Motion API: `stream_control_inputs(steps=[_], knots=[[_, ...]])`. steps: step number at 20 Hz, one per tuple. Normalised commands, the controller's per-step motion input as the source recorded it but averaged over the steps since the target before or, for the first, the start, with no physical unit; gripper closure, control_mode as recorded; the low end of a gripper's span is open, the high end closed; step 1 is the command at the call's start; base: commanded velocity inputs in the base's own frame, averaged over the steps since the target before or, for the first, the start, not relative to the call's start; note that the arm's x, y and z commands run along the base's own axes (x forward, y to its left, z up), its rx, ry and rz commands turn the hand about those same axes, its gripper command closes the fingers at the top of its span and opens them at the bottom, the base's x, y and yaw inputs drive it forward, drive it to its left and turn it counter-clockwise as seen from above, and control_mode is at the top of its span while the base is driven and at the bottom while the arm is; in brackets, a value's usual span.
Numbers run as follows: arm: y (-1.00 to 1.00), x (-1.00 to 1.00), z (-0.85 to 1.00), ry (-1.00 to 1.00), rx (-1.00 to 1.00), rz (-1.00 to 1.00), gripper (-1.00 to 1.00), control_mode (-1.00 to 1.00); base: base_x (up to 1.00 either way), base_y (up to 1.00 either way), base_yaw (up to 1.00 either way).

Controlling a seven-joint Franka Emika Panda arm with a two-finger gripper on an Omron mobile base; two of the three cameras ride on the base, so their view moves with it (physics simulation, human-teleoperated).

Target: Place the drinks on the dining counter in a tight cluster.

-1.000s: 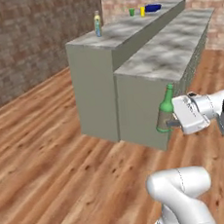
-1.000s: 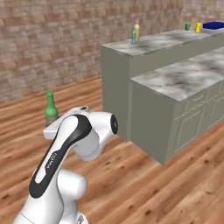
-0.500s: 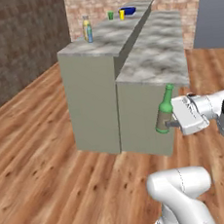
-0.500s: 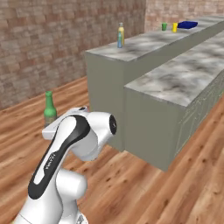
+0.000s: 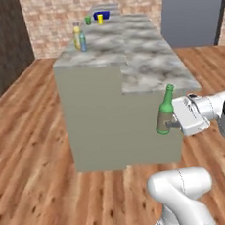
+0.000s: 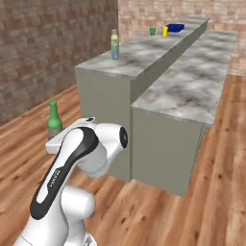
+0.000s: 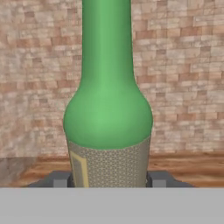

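My gripper (image 5: 167,125) is shut on the lower body of the slim dark green glass bottle (image 5: 165,110), held upright in the air in front of the counter's near end. In the hand view the green bottle (image 7: 107,109) stands between both fingertips (image 7: 59,179). The green bottle (image 6: 54,121) also pokes up behind my arm in the right base view. The yellow bottle (image 5: 77,36) and the small blue bottle (image 5: 83,42) stand close together on the dining counter (image 5: 98,53), near its front end. From the right they overlap, the yellow bottle (image 6: 114,38) behind the blue one (image 6: 115,51).
A lower marble counter (image 5: 151,66) adjoins the dining counter on its right. At the far end stand a green cup (image 5: 87,20), a yellow cup (image 5: 100,20) and a blue bowl (image 5: 102,14). Wooden floor lies all around, with a brick wall behind.
The whole scene has swung as the base drove: the counter's end now faces me and is nearer. The green bottle stays in the gripper at the same place in view.
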Motion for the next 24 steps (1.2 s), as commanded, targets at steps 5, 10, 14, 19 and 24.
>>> stream_control_inputs(steps=[5, 10, 14, 19, 24], knots=[[0.0, 0.0, 0.0, 0.0, 0.0, 0.0, 1.0, 1.0, 0.97, 1.0, -0.45], [0.0, 0.0, 0.0, 0.0, 0.0, 0.0, 1.0, 1.0, 0.94, 1.0, -0.45], [0.0, 0.0, 0.0, 0.0, 0.0, 0.0, 1.0, 1.0, 0.55, 1.0, -0.46], [0.0, 0.0, 0.0, 0.0, 0.0, 0.0, 1.0, 1.0, 0.25, 1.0, -0.5], [0.0, 0.0, 0.0, 0.0, 0.0, 0.0, 1.0, 1.0, 0.2, 0.89, -0.67]])
